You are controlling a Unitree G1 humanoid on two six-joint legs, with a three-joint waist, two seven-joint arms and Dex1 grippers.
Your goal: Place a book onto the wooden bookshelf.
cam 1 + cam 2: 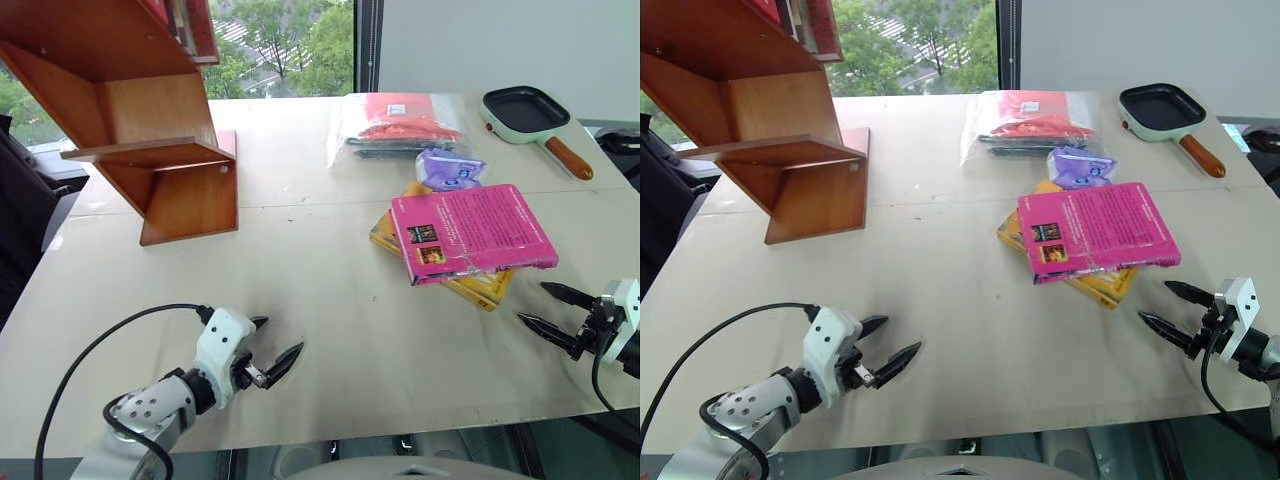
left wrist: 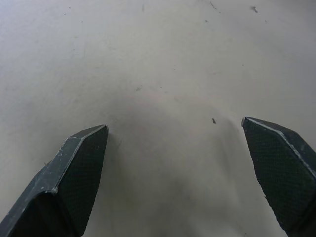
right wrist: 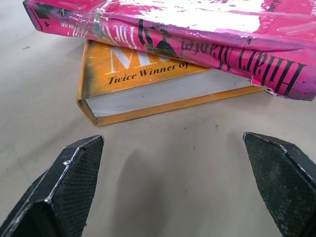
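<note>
The pink book (image 1: 472,233) lies flat on top of a yellow book (image 1: 484,287) at the table's right middle. Its spine (image 3: 197,42) faces my right gripper (image 1: 545,309), which stands open just short of the two books with nothing between its fingers. The wooden bookshelf (image 1: 140,130) stands at the far left of the table, its slanted boards and compartments open toward me. My left gripper (image 1: 275,345) is open low over the bare tabletop near the front left edge, far from both the book and the shelf.
A clear bag of red items (image 1: 400,125) and a small purple packet (image 1: 448,168) lie behind the books. A mint frying pan with a brown handle (image 1: 530,115) sits at the far right corner. A black cable (image 1: 100,350) loops by my left arm.
</note>
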